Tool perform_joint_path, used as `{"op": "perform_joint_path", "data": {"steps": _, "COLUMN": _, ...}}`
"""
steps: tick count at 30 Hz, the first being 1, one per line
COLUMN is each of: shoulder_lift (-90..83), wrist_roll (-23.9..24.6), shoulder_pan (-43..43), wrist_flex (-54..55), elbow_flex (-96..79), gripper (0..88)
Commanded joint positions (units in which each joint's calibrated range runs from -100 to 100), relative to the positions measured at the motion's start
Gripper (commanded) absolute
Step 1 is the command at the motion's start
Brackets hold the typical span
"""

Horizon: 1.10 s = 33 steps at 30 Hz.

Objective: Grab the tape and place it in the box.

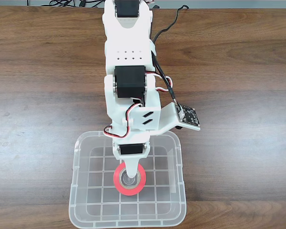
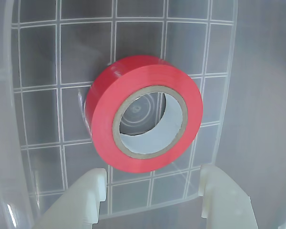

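- Red-orange tape [image 2: 144,113] is lying flat on the grid-patterned floor of the box [image 1: 76,191], near the middle of the bin in the fixed view, with its grey-beige core ring facing up.
- Clear plastic walls are surrounding the roll on every side, and the box itself is sitting on the wooden counter [image 1: 238,71] at the near edge of the fixed view.
- White claw [image 2: 152,191] is hanging over the roll with its two fingers spread to roughly the roll's own width; in the wrist view both fingertips [image 2: 96,179] are showing at the bottom edge, clear of the tape and gripping nothing.
- Whether the fingers are touching the box floor is hard to tell from either view.
- Judging by its look, the roll is light, stiff across its width and smooth on the outer wrap, so it is likely sliding easily on slick plastic and not at risk of breaking.
- Best hold, if one is needed, appears to be across the outer rim, or with one finger through the core and the other outside the wall.
- With the tape already resting inside the bin, the placing looks done.
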<state>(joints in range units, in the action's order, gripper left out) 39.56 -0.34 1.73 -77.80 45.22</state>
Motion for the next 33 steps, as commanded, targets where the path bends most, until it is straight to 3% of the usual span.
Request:
{"op": "perform_joint_path", "data": {"steps": 1, "shoulder_lift": -3.3, "wrist_roll": -0.3, "shoulder_pan": -0.2, "wrist_flex": 0.9, "elbow_flex": 4.7, "gripper": 18.9}}
{"op": "perform_joint_path", "data": {"steps": 9, "shoulder_lift": -5.5, "wrist_roll": -0.2, "shoulder_pan": -0.7, "wrist_flex": -3.4, "elbow_flex": 5.6, "gripper": 18.1}}
{"op": "perform_joint_path", "data": {"steps": 16, "shoulder_lift": -16.7, "wrist_roll": 0.4, "shoulder_pan": -0.7, "wrist_flex": -10.8, "elbow_flex": 5.9, "gripper": 1.0}}
{"op": "perform_joint_path", "data": {"steps": 23, "shoulder_lift": -28.7, "wrist_roll": 1.0, "shoulder_pan": -0.6, "wrist_flex": -21.4, "elbow_flex": 5.8, "gripper": 1.3}}
{"op": "perform_joint_path", "data": {"steps": 27, "shoulder_lift": -36.4, "wrist_roll": 0.8, "shoulder_pan": -0.6, "wrist_flex": -22.2, "elbow_flex": 3.4, "gripper": 1.3}}
{"op": "perform_joint_path", "data": {"steps": 33, "shoulder_lift": -51.5, "wrist_roll": 0.5, "shoulder_pan": -0.3, "wrist_flex": -22.2, "elbow_flex": -13.4, "gripper": 1.3}}
